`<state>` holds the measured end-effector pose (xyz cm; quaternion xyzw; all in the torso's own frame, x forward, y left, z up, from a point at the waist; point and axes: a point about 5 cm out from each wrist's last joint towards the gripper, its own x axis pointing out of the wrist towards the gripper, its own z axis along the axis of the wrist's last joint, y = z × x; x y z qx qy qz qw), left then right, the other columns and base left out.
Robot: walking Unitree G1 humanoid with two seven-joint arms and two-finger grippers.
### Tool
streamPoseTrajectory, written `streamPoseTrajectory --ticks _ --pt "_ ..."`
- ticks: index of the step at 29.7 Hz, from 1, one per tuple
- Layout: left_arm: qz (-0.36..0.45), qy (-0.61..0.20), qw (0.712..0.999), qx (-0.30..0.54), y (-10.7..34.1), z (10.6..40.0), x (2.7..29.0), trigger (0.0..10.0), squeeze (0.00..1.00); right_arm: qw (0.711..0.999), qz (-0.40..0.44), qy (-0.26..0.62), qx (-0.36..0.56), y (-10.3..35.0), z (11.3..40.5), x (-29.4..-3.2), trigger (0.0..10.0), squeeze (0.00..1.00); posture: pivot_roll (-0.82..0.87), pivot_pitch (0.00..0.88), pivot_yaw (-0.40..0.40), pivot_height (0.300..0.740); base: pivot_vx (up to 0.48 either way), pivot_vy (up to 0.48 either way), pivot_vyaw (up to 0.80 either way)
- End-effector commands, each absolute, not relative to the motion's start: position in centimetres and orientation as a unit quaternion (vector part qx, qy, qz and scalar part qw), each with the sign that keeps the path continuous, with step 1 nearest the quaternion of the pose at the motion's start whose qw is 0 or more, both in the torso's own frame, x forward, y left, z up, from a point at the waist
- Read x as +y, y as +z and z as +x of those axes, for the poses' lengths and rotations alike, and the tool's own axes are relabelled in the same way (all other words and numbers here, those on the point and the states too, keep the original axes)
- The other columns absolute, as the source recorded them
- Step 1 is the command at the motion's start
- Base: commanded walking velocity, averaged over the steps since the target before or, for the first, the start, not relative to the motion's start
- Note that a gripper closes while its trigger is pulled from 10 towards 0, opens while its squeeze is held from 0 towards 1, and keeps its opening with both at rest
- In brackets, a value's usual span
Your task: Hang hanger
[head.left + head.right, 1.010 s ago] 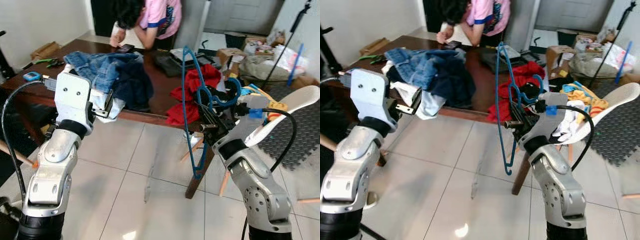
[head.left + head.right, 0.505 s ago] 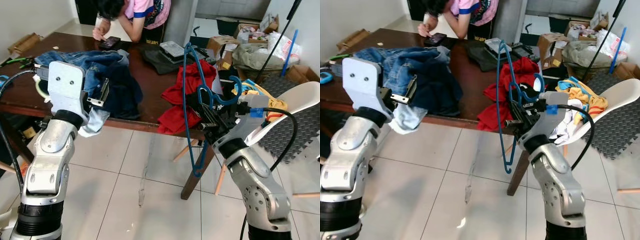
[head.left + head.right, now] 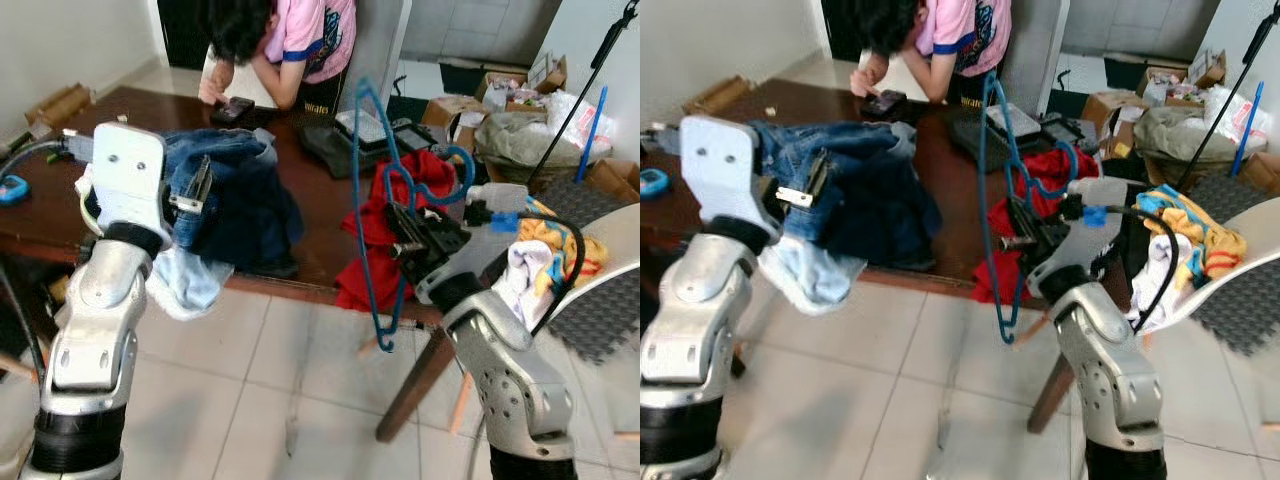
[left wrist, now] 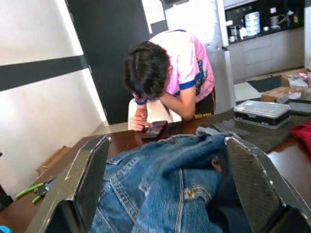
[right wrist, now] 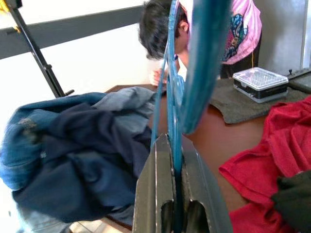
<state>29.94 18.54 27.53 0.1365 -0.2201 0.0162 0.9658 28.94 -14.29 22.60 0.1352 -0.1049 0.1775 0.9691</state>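
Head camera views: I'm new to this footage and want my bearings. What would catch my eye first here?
The blue hanger stands upright, clamped in the right gripper above the table's near edge. Behind it, the dark wooden table holds a heap of denim clothes in front of the open left gripper, and a red garment to the right. A person in a pink shirt leans over the far side.

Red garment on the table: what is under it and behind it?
The red garment lies on the dark wooden table, draping over its front edge. Behind it sit a dark cloth and a clear lidded box. The blue hanger, clamped in the right gripper, covers part of it.
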Motion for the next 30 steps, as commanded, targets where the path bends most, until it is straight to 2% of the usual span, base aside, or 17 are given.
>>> streamPoseTrajectory --ticks 1,5,9,12,19,23,30 --pt "0.135 0.017 0.97 -0.2 26.6 30.0 18.6 10.0 0.0 0.968 0.136 0.178 -0.109 22.7 29.0 -14.2 10.0 0.0 0.07 0.07 -0.058 0.74 0.304 0.0 0.0" --pt "0.133 0.011 0.971 -0.197 26.5 30.0 18.4 10.0 0.0 0.968 0.136 0.178 -0.109 22.7 29.0 -14.2 10.0 0.0 0.07 0.07 -0.058 0.74 0.293 0.0 0.0" --pt "0.163 -0.018 0.978 -0.132 23.8 30.2 17.5 10.0 0.0 0.968 0.136 0.178 -0.109 22.7 29.0 -14.2 10.0 0.0 0.08 0.075 -0.057 0.74 0.0 0.0 0.0" --pt "0.171 -0.019 0.978 -0.123 23.3 30.2 17.5 10.0 0.0 0.968 0.136 0.178 -0.109 22.7 29.0 -14.2 10.0 0.0 0.08 0.075 -0.057 0.74 0.0 0.0 0.0" --pt "0.22 -0.052 0.969 -0.099 21.9 30.0 16.9 10.0 0.0 0.968 0.136 0.18 -0.109 22.7 29.0 -14.2 10.0 0.0 0.07 0.078 -0.059 0.74 0.0 0.0 0.0" --pt "0.288 -0.089 0.948 -0.098 20.9 29.1 16.3 10.0 0.0 0.968 0.135 0.182 -0.109 22.7 28.9 -14.3 10.0 0.0 0.08 0.083 -0.061 0.74 0.0 0.0 0.0" --pt "0.314 -0.085 0.941 -0.091 20.5 28.4 16.8 10.0 0.0 0.968 0.134 0.187 -0.104 22.6 28.9 -14.0 10.0 0.0 0.08 0.085 -0.061 0.74 0.0 0.0 0.0"
